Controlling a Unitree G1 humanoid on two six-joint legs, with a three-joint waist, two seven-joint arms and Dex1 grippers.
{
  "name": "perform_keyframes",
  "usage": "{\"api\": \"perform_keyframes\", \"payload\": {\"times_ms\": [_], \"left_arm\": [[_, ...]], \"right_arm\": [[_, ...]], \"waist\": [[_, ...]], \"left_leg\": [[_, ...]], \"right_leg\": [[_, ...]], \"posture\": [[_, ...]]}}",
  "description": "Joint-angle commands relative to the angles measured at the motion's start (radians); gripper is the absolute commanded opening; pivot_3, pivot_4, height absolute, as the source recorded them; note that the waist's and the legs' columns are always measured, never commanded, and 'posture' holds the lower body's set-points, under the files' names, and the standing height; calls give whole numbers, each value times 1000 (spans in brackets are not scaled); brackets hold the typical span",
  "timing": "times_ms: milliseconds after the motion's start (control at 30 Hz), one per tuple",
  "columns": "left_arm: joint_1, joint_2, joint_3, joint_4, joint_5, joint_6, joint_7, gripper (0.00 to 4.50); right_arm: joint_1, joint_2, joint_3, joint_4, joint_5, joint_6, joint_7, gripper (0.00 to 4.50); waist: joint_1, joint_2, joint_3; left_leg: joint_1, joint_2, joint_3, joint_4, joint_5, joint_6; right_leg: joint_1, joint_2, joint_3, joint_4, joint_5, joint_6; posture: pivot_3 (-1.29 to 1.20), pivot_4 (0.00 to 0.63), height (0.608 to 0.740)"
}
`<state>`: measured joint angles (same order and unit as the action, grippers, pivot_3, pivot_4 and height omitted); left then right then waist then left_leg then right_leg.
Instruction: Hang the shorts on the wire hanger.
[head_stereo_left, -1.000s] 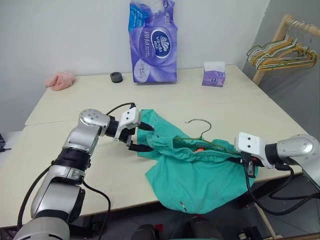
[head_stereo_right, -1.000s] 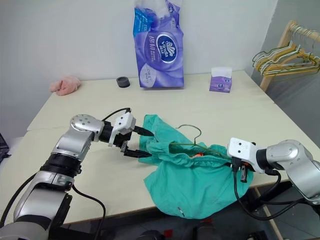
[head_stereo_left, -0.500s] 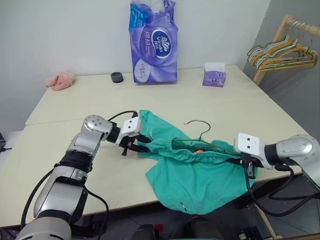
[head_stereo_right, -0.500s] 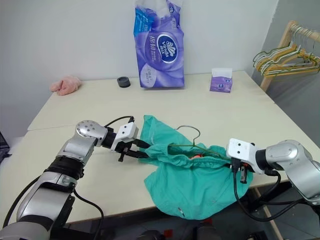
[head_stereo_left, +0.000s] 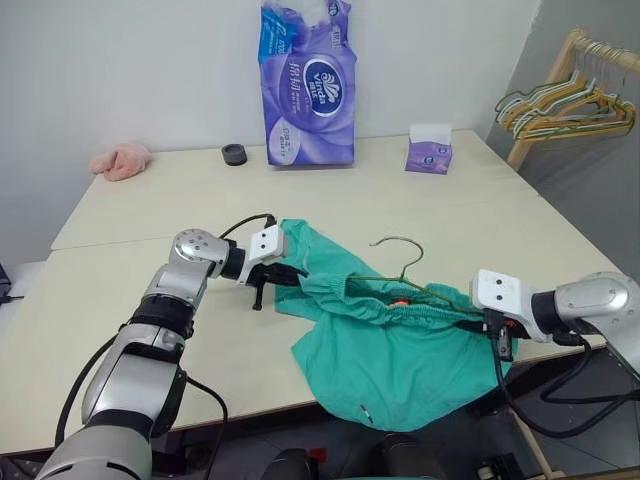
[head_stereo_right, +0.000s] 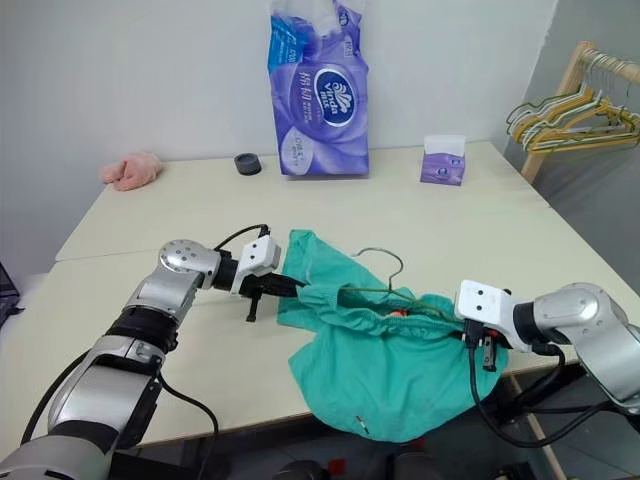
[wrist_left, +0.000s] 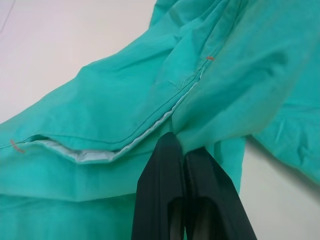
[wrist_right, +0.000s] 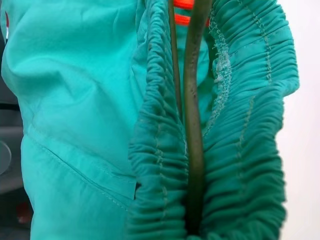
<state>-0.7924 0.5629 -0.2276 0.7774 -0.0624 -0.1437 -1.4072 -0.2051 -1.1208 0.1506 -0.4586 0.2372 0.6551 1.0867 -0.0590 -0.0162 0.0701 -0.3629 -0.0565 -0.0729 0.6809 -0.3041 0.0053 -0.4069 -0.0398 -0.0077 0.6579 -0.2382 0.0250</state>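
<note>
Two head views, side by side, looking forward and down over the table, sharing the same tabletop, wall and both arms. Left wrist view pressed very near the shorts, sighting along closed black fingers. Right wrist view equally near, facing the gathered waistband around the wire hanger; beyond that, probably floor, too blurred to say.

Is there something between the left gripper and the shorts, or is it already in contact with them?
Nothing stands between them. The left gripper is shut on a fold of the shorts at their left end, held up above the table.
</note>
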Motion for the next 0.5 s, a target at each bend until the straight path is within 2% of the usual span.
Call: {"api": "perform_keyframes", "payload": {"times_ms": [33, 233, 500], "left_arm": [[-37, 15, 33, 41, 14, -50, 34, 19], [-51, 16, 26, 94, 40, -106, 62, 19], [-54, 0, 37, 88, 27, -101, 61, 19]], "right_arm": [[19, -36, -59, -43, 22, -7, 30, 0], [78, -87, -78, -69, 33, -20, 61, 0], [62, -65, -88, -84, 51, 1, 42, 0]], "waist": [[0, 0, 0], [1, 0, 0], [0, 0, 0]], "left_leg": [[0, 0, 0, 0, 0, 0], [0, 0, 0, 0, 0, 0], [0, 0, 0, 0, 0, 0]], "right_leg": [[0, 0, 0, 0, 0, 0], [0, 0, 0, 0, 0, 0], [0, 0, 0, 0, 0, 0]], "posture": [[-177, 34, 740], [-178, 36, 740], [-177, 38, 740]]}}
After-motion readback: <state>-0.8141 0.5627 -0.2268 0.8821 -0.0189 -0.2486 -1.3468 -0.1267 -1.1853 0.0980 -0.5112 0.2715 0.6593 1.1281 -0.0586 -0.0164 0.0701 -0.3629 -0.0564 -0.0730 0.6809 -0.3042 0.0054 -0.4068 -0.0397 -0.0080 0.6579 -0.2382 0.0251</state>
